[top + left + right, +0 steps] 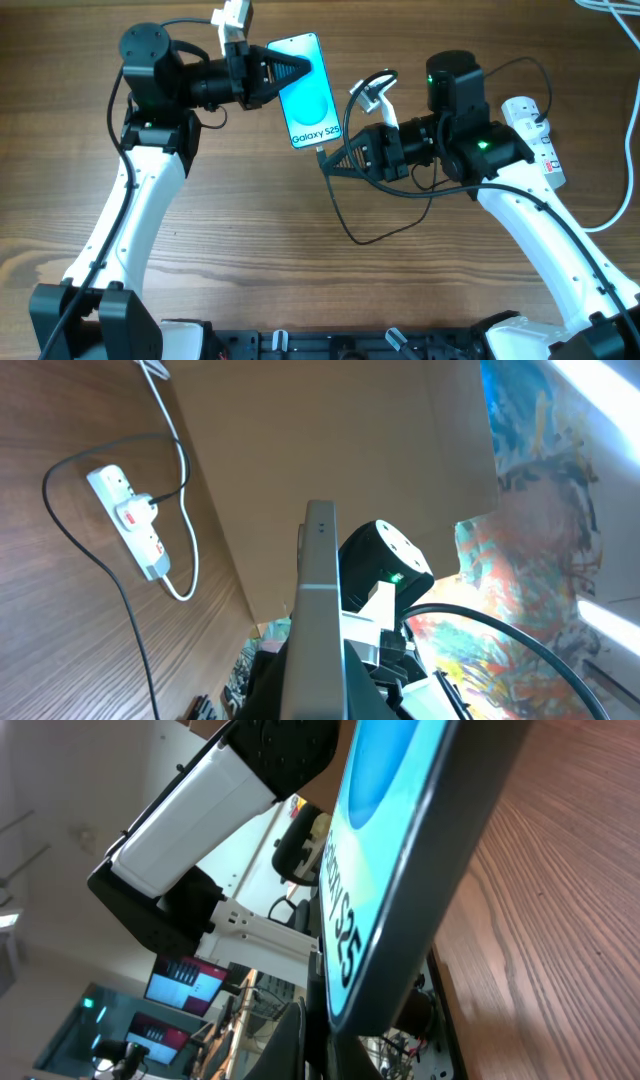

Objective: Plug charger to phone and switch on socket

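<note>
The phone (312,100), its turquoise screen facing up, is held off the table by my left gripper (296,72), which is shut on its upper part. Edge-on, the phone (318,590) rises from that gripper in the left wrist view. My right gripper (331,162) is shut on the charger tip right at the phone's lower edge. I cannot tell whether the tip is seated. The charger cable (352,234) loops down across the table. The phone (400,840) takes up the upper middle of the right wrist view, above my right gripper (315,1032). The white socket (540,140) lies at the right, partly under my right arm. The socket (128,522) has a white plug in it.
A thick white cord (622,195) curves off the socket toward the right table edge. White cables (612,12) cross the top right corner. The two arms meet near the middle of the wooden table (250,220).
</note>
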Controlling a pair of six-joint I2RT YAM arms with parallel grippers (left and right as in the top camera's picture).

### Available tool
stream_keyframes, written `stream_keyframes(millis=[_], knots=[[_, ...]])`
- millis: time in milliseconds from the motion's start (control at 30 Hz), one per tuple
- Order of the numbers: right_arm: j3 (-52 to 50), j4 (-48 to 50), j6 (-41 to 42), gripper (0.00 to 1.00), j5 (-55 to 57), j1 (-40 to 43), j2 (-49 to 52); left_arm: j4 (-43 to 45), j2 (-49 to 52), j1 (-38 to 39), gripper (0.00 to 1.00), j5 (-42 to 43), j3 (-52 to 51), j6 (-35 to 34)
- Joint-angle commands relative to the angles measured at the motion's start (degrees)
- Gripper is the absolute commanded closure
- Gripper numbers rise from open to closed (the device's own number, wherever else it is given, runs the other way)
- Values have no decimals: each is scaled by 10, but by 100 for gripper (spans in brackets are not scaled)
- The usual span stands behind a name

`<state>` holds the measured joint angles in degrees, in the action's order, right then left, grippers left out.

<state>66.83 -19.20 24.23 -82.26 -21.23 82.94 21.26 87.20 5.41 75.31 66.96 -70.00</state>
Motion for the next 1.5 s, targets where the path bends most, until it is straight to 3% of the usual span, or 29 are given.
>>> stream_keyframes(millis=[0,733,1067,1467], knots=[[3,1,2,95,-3,-1,-2,4,-8,0,96,-1,5,-10],[3,25,34,96,15,-1,-2,4,-8,0,96,4,5,-7],[3,84,119,96,70,-1,-2,4,-8,0,96,97,5,53],[3,127,165,96,132,-1,-2,4,-8,20,96,106,5,66]])
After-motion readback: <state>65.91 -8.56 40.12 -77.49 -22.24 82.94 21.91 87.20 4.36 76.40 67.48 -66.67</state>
